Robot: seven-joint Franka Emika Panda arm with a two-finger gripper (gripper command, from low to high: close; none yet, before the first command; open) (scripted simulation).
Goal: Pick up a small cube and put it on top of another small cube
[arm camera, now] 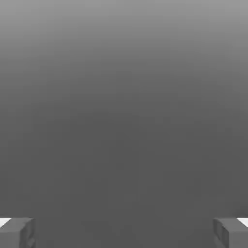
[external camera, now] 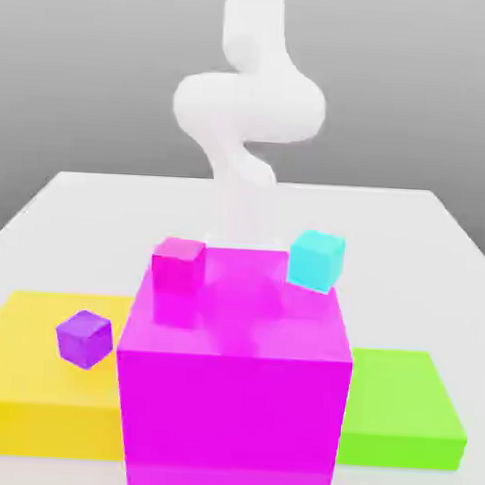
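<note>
Gripper [arm camera: 124, 232]: fingers spread wide, holding nothing (grey backdrop between them).
Pink cube [external camera: 178, 262]: atop the big magenta block [external camera: 232, 406].
Cyan cube [external camera: 316, 259]: at the block's far edge.
Purple cube [external camera: 84, 337]: on the yellow slab [external camera: 39, 376].

- Big block [external camera: 233, 406] stands mid-table [external camera: 88, 203], nearest the exterior camera.
- One slab [external camera: 29, 376] lies against its left in the exterior view, another slab [external camera: 403, 410] against its right.
- First cube [external camera: 178, 263] sits on the block's far left corner.
- Second cube [external camera: 316, 258] is at its far right corner.
- Third cube [external camera: 84, 337] rests on the left slab.
- Arm [external camera: 249, 107] rises behind the block.
</note>
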